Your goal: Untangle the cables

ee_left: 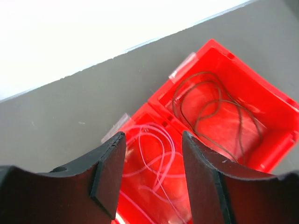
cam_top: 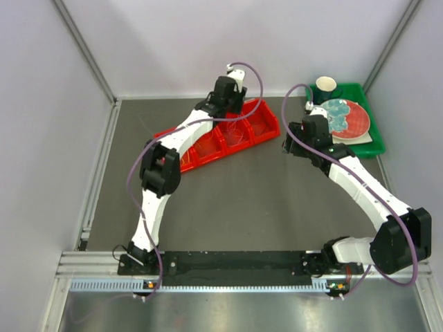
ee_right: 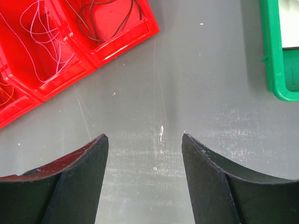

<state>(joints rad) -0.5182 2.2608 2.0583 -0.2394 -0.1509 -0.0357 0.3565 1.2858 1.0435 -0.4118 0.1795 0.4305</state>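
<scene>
The cables lie apart in the compartments of a red tray. In the left wrist view a pink cable lies coiled in one compartment and a black cable in the end one. My left gripper is open and empty just above the pink cable; in the top view it is over the tray. My right gripper is open and empty over bare table, right of the tray. Its view shows the pink cable, the black cable and a bit of orange cable. No red-maroon cable shows.
A green tray at the back right holds a plate and a dark cup; its corner shows in the right wrist view. Grey walls stand close on three sides. The table is dark grey.
</scene>
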